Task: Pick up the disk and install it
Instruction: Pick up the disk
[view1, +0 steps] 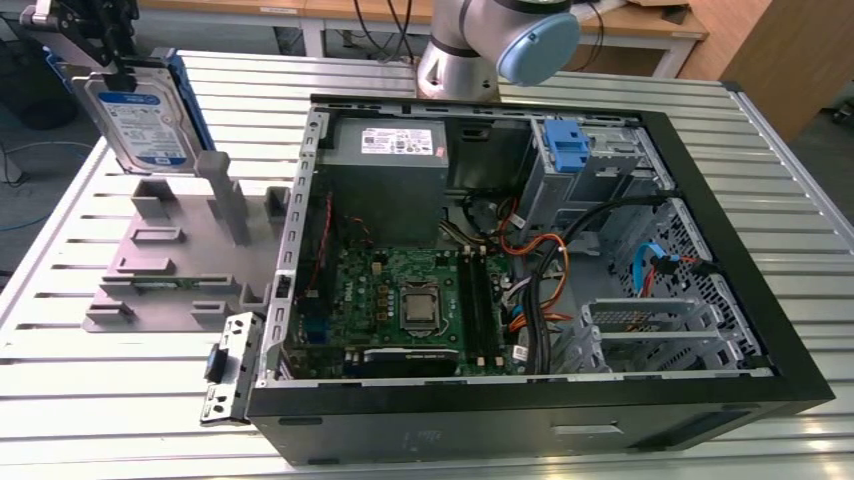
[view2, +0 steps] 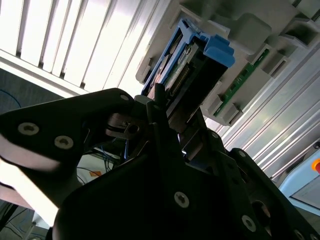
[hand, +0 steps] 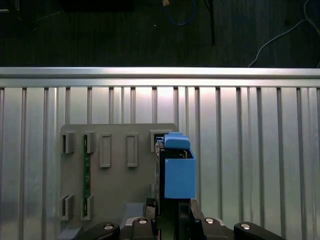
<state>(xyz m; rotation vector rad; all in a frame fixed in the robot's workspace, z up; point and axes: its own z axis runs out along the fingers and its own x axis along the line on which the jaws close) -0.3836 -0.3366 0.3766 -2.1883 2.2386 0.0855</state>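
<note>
The disk (view1: 140, 120), a silver drive with a white-and-blue label in a blue carrier, hangs upright in the air at the exterior view's far left, above the grey holder block (view1: 174, 250). My gripper (view1: 110, 62) is shut on its upper edge. In the first wrist view the carrier's blue edge (hand: 178, 172) sticks out from between my gripper (hand: 172, 212), over the holder block (hand: 120, 190). In the second wrist view the disk (view2: 195, 65) runs away from my fingers (view2: 159, 107), which clamp its near end.
An open computer case (view1: 747, 400) lies at the exterior view's right, with a motherboard (view1: 414, 300), a grey power supply (view1: 387, 150) and a drive bay holding a blue bracket (view1: 567, 150). A green memory stick (hand: 86, 180) stands in the holder. The ribbed metal table (view1: 107, 400) ends close beside the holder.
</note>
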